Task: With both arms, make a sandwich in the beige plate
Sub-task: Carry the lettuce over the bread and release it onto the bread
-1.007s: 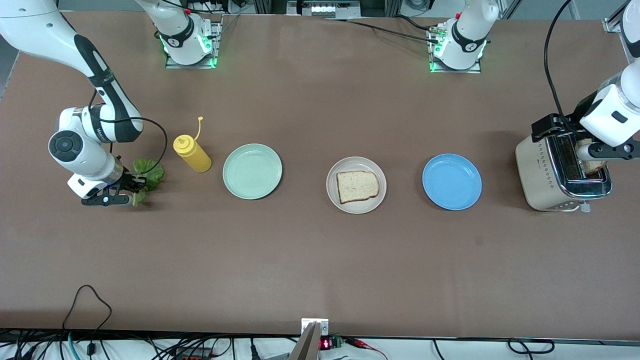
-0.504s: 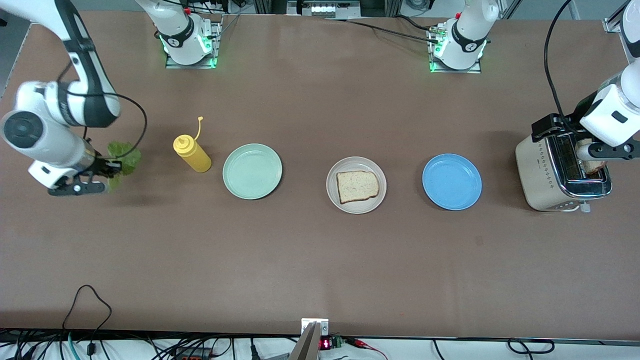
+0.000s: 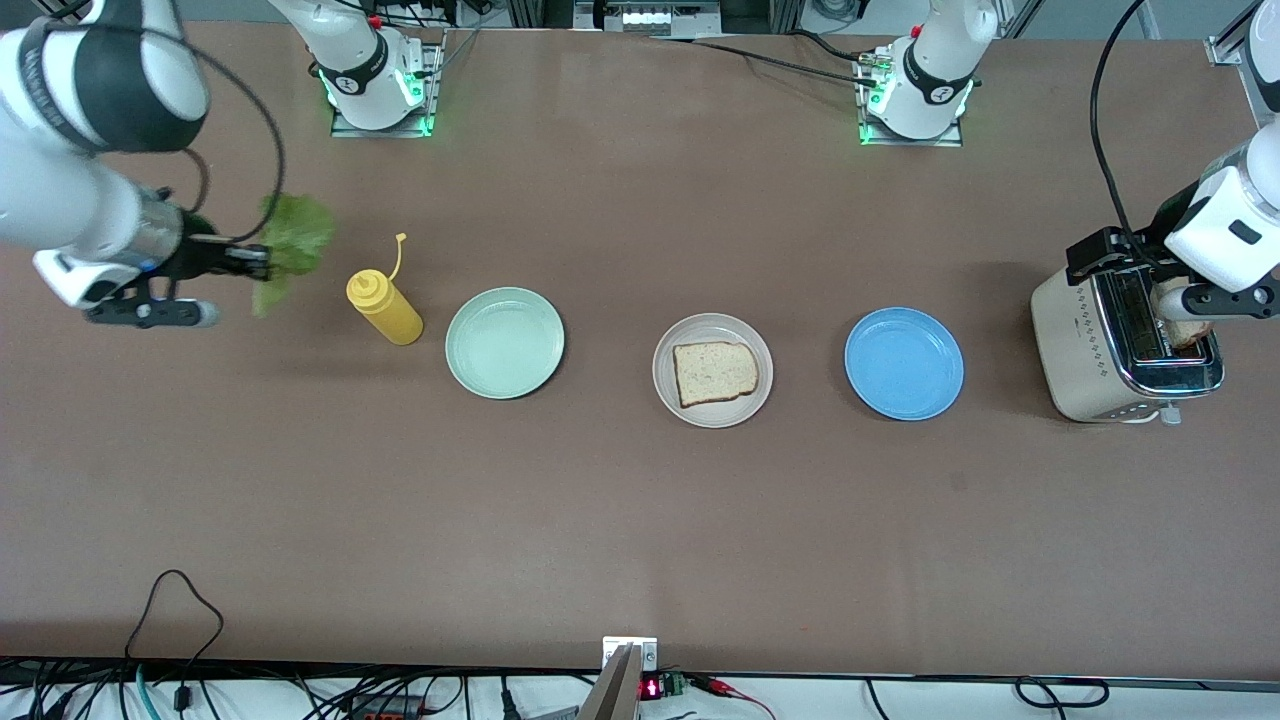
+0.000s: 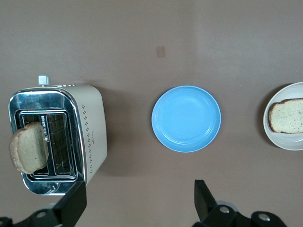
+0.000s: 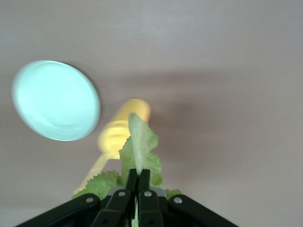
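Sandwich: I see only one slice of bread (image 3: 715, 372) so far; it lies flat in the beige plate (image 3: 672, 395), about the middle of the tabletop, and nothing is on top of it.
Lettuce leaf (image 3: 293, 243): one second ago it was low on the tabletop at the right arm's end; now it hangs in the air, above the tabletop just beside the yellow squeeze bottle (image 3: 384, 306).
Right gripper (image 3: 250, 262): clenched on the stem of the leaf; in the right wrist view the two fingers are pressed together on it (image 5: 138, 182).
Meaning for the task: I judge the pick is done and the carry to the beige plate is the next thing for this arm.
Left gripper (image 4: 137, 201): it stays over the toaster (image 3: 1110, 350), jaws spread wide, holding nothing.
Toaster content: a second slice (image 4: 27, 147) stands up out of one slot; the other slot looks empty.
Mint-green plate (image 3: 504, 342): empty, between the bottle and the beige plate.
Blue plate (image 3: 903, 362): empty, between the beige plate and the toaster.
Risk, as I judge it: the leaf is limp and held only at one end, so it may swing.
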